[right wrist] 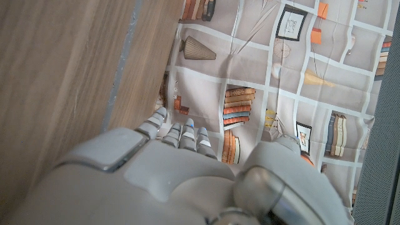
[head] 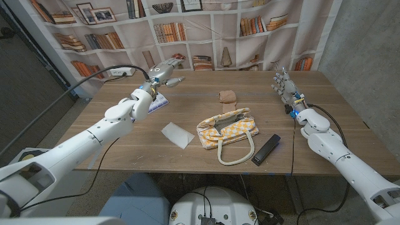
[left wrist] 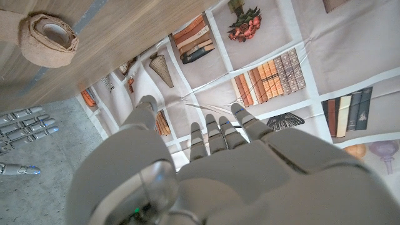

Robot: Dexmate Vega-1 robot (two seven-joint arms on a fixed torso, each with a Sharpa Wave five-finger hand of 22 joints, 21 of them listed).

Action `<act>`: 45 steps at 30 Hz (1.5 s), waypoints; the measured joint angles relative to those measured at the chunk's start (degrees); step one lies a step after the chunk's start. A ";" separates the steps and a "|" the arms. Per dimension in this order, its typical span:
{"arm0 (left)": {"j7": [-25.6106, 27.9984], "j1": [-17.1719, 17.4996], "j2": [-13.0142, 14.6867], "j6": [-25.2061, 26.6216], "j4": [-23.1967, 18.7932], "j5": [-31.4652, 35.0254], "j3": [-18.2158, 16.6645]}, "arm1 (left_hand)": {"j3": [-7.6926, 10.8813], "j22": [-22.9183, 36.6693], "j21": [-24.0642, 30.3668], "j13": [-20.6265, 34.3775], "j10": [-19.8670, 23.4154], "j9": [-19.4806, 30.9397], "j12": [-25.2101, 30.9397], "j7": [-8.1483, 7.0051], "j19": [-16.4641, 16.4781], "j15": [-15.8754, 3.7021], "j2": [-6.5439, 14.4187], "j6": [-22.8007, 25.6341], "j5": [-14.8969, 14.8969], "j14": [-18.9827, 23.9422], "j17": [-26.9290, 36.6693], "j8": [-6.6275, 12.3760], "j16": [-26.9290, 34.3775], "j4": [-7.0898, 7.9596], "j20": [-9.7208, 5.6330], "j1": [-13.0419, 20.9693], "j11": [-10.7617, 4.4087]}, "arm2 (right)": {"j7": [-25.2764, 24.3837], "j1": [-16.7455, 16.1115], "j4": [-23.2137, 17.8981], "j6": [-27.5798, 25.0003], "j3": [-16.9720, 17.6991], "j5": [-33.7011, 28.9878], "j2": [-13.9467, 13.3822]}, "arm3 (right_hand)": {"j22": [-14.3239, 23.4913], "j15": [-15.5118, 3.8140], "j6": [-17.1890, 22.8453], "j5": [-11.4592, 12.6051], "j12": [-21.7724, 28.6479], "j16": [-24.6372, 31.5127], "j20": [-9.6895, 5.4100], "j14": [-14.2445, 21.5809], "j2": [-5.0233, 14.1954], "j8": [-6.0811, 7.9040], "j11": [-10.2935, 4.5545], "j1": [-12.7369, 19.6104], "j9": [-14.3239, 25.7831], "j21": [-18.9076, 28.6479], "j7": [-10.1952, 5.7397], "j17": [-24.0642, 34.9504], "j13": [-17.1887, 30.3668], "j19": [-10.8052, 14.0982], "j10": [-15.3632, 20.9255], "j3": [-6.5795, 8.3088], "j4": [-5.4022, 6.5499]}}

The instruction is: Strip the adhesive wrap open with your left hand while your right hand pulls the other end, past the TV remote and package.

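Note:
The tan roll of adhesive wrap lies alone on the wooden table, behind the bag; in the left wrist view the roll shows its hollow core. My left hand hovers over the back of the table, just left of centre, well left of the roll, fingers stretched out and holding nothing. The left hand points toward the bookshelf backdrop. My right hand stands at the right, fingers up and apart, empty, to the right of the roll. The black TV remote and white package lie nearer the front.
A yellow checked bag with a cream handle sits mid-table between package and remote. A small white and purple item lies under my left wrist. A bookshelf-print backdrop hangs behind the table. My right hand's fingers show in the left wrist view.

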 measured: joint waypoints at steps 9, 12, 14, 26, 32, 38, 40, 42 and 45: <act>0.62 -0.38 0.22 -1.44 0.16 3.55 0.31 | 0.06 0.00 0.00 0.15 1.03 0.00 0.45 -1.27 1.19 -1.05 -1.07 1.38 0.00 1.13 0.00 0.46 0.45 -0.40 -0.57 3.07 -1.02 | 0.04 0.07 0.14 0.10 -0.02 0.01 0.12 | 0.00 0.00 0.00 0.00 0.00 0.00 0.00 0.00 0.00 0.00 0.00 0.00 0.00 0.00 0.00 0.00 0.00 0.00 0.00 0.00 0.00; 0.65 -1.13 0.77 -2.01 0.34 4.89 0.79 | -0.01 0.00 0.00 0.16 1.34 0.00 0.45 -1.40 1.29 -1.00 -1.52 1.83 0.00 1.63 0.00 0.84 0.45 -0.47 -0.47 4.09 -1.33 | 0.05 0.06 0.14 0.13 -0.02 0.09 0.15 | 0.00 -0.13 -0.01 0.00 0.00 0.00 0.00 -0.13 0.00 0.00 0.00 0.00 0.00 0.00 0.00 0.00 0.00 0.00 0.00 0.00 0.00; 0.64 -1.35 0.92 -2.30 0.35 5.60 0.93 | -0.01 0.00 0.35 0.16 1.55 0.21 0.45 -1.52 2.00 -1.18 -1.80 1.94 0.00 2.46 0.00 0.84 0.74 -0.47 -0.23 4.98 -1.55 | 0.04 -0.02 0.14 0.18 -0.02 0.11 0.16 | 0.00 -0.31 -0.01 0.00 0.00 0.00 0.00 -0.31 0.00 0.00 0.00 0.00 0.00 0.00 -0.01 0.01 0.00 0.00 0.00 0.14 -0.14; -0.89 -3.62 1.97 -5.13 0.22 9.86 1.73 | -0.01 0.17 0.85 0.15 1.85 0.28 0.45 -1.21 4.35 -1.09 -2.35 2.25 0.00 5.63 0.13 0.84 1.34 -0.46 0.55 8.20 -1.42 | -0.25 -0.71 -0.24 0.43 0.30 0.34 0.15 | 0.00 -0.30 -0.01 0.00 0.00 0.00 0.00 -0.31 0.00 0.00 0.00 0.00 0.00 0.00 -0.01 0.01 0.00 0.00 -0.01 0.23 -0.24; -1.44 -4.52 2.28 -7.05 0.30 11.12 1.86 | -0.01 0.17 0.85 0.15 2.07 0.28 0.45 -1.44 4.35 -1.09 -2.28 2.48 0.00 5.62 0.13 0.84 1.34 -0.46 0.55 8.74 -1.64 | -0.52 -0.97 -0.70 0.44 0.42 0.39 0.08 | 0.00 -0.30 -0.01 0.00 0.00 0.00 0.00 -0.31 0.00 0.00 0.00 0.00 0.00 0.00 -0.01 0.01 0.00 0.00 -0.01 0.23 -0.23; -1.14 -5.32 2.44 -9.22 0.88 12.51 2.07 | -0.01 0.17 0.85 0.15 2.16 0.28 0.45 -1.62 4.35 -1.22 -2.51 2.66 0.00 5.48 0.13 0.84 1.34 -0.46 0.55 9.58 -1.73 | -0.89 -1.21 -0.93 0.44 0.56 0.39 0.06 | 0.00 -0.30 -0.01 -0.06 0.00 0.00 0.00 -0.31 0.01 0.00 0.00 0.01 0.00 0.00 -0.01 0.01 0.00 0.00 -0.01 0.23 -0.23; -0.91 -5.62 2.47 -9.74 1.16 12.91 2.17 | -0.01 0.17 0.85 0.15 2.16 0.28 0.45 -1.84 4.42 -1.33 -2.29 2.89 0.00 5.37 0.12 0.84 1.34 -0.46 0.22 9.80 -1.73 | -0.99 -1.24 -0.95 0.46 0.57 0.39 0.06 | 0.00 -0.30 -0.01 -0.43 0.00 0.00 0.00 -0.31 0.23 0.00 0.00 0.23 0.00 0.00 -0.01 0.01 0.00 0.00 -0.01 0.23 -0.23; -0.55 -6.04 2.50 -10.56 1.64 13.46 2.29 | -0.01 0.17 0.85 0.41 2.39 0.28 0.45 -1.92 4.44 -1.42 -2.16 2.97 0.00 5.28 0.12 0.84 1.34 -0.46 0.01 9.93 -1.97 | -1.17 -1.27 -0.96 0.50 0.60 0.40 0.09 | 0.00 -0.30 -0.01 -0.44 -0.25 0.00 0.00 -0.31 0.23 0.00 0.00 0.23 0.00 0.00 -0.01 0.01 0.00 0.00 -0.01 0.23 -0.23; -0.13 -6.56 2.52 -11.55 2.29 13.97 2.44 | -0.26 0.17 0.61 0.43 2.34 0.28 0.45 -1.92 4.44 -1.42 -2.35 2.97 0.00 5.28 0.12 0.84 1.06 -0.21 0.02 10.34 -2.37 | -1.36 -1.27 -0.97 0.55 0.61 0.39 0.17 | 0.00 -0.30 -0.02 -0.44 -0.25 0.00 0.01 -0.31 0.23 0.00 0.00 0.22 0.00 0.00 -0.01 0.01 0.00 0.00 -0.01 0.23 -0.23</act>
